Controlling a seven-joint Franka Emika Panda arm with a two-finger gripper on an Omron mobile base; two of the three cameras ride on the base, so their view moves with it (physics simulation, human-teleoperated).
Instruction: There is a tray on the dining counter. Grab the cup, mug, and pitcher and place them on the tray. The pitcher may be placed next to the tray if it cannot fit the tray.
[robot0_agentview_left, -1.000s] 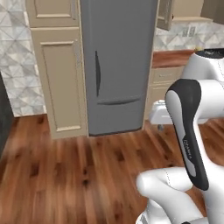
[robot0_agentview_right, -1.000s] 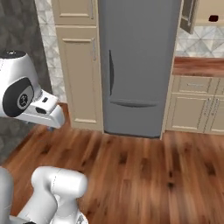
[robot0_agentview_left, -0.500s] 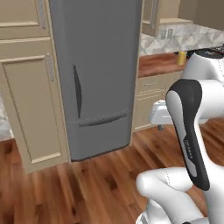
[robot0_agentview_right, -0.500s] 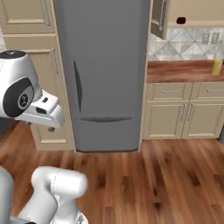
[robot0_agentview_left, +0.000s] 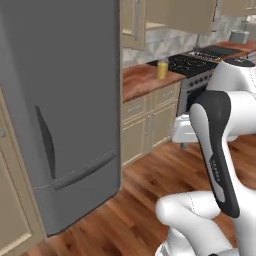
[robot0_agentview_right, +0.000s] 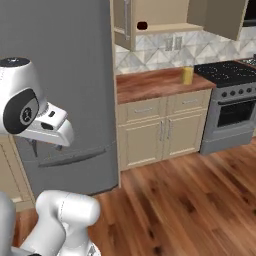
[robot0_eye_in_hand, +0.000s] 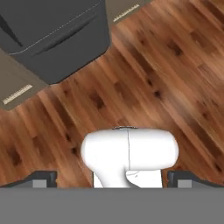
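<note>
The pitcher (robot0_agentview_left: 162, 69), a clear glass cylinder of orange-yellow liquid, stands on the short wood tabletop (robot0_agentview_left: 145, 80) between the grey refrigerator (robot0_agentview_left: 60, 110) and the black stove (robot0_agentview_left: 192, 65). From the right base camera I see it (robot0_agentview_right: 187, 75) near the end of that tabletop (robot0_agentview_right: 155, 84) just beside the stove (robot0_agentview_right: 227, 72), upright and close to the front edge. I judge it sits there as a starting prop waiting to be fetched, well apart from my rig.

I can't pick out the tray, the cup, the mug or the dining counter from where I sit.

My tool (robot0_eye_in_hand: 111, 179) points down at the wood plank floor (robot0_eye_in_hand: 166, 78), its two dark tips spread as wide as they go, with nothing between them. That fits a carry posture: arm tucked up high and tool ready while the base is positioned, not reaching for anything.

A dark object (robot0_agentview_right: 142, 25) sits in the open upper cabinet (robot0_agentview_right: 155, 20); I can't tell what it is. No brands, labels or writing are readable anywhere; the fridge door and cabinet fronts (robot0_agentview_right: 165, 135) are plain.
</note>
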